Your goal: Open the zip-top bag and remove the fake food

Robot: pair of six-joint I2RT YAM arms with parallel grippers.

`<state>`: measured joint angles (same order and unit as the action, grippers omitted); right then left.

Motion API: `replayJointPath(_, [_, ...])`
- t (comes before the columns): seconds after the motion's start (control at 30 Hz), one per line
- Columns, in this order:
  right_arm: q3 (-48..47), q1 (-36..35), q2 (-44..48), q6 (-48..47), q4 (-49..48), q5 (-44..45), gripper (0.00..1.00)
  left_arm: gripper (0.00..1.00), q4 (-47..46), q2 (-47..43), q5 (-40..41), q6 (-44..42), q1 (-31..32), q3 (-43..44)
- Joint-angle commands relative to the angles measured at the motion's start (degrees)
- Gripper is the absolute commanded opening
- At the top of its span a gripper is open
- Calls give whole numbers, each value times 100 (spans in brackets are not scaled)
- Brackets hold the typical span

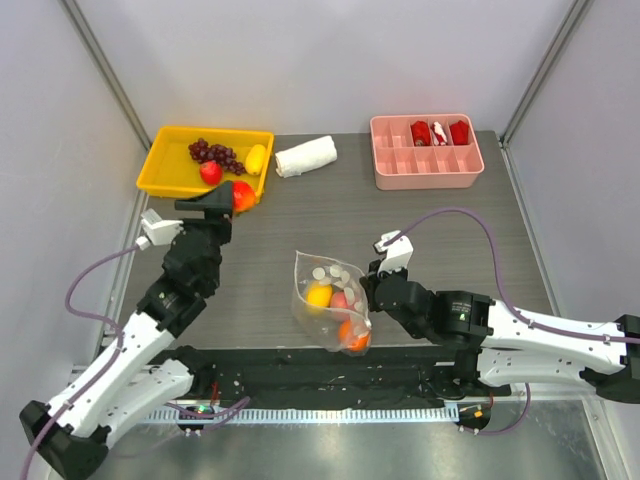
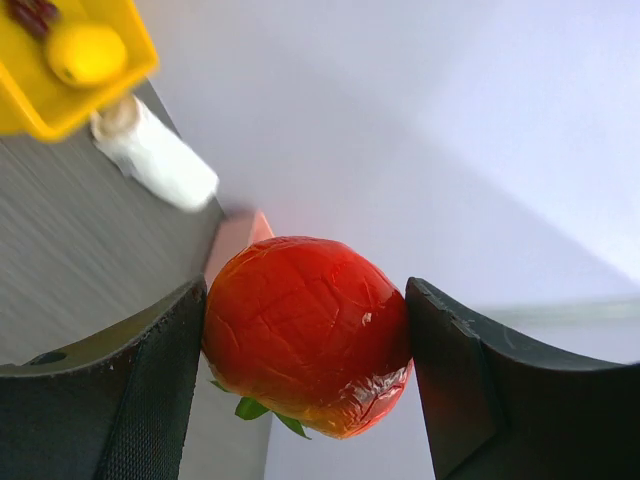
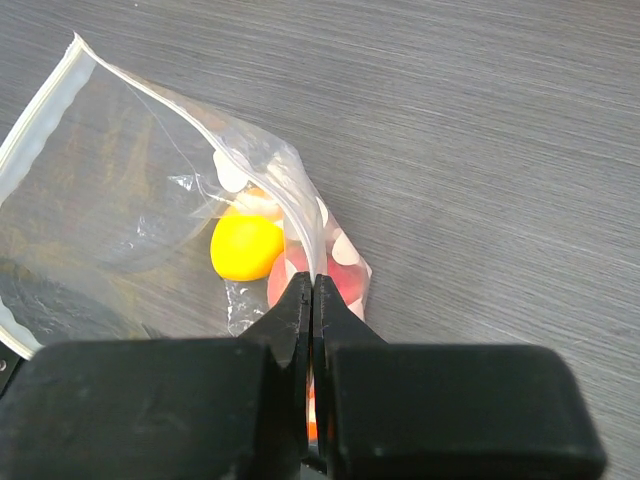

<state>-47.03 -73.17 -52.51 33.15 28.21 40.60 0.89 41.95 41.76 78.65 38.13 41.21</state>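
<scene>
Nearest the arm bases, the zip-top bag [image 1: 315, 270] lies on the table [image 1: 300, 215], mouth gaping, with fake food [image 1: 318, 296] (yellow, pink and orange pieces) inside. The right gripper [image 3: 311, 285] is clenched on its wall. Farther back, the left gripper [image 2: 305, 298] grasps a red fruit [image 2: 310, 350] over the near corner of the yellow tray [image 1: 175, 188], which holds grapes [image 1: 215, 152].

Clear white-dotted zip-top bag [image 1: 325, 290]; yellow bin [image 1: 152, 172]; pink tray [image 1: 426, 182]
</scene>
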Motion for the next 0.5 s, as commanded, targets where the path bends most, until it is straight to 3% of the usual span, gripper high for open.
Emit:
replayJointPath(0.0, [-131, 13, 39, 104, -17, 27, 1, 1, 342, 881, 97, 1054, -1024, 361])
replayJointPath(0.13, [-210, 4, 13, 104, 80, 18, 1, 1, -834, 2042, -720, 1160, -2508, 553])
replayJointPath(0.37, [-211, 4, 83, 157, 159, -122, 1, 1, -2179, 4643, -1379, 810, -3795, 1808])
replayJointPath(0.4, [-202, 4, 92, 157, 185, -131, 1, 0, -2746, 4942, -1485, 601, -4056, 1942])
replayJointPath(0.47, [-211, 13, 101, 166, 220, -88, 1, 0, -2822, 5862, -1828, 616, -4392, 2363])
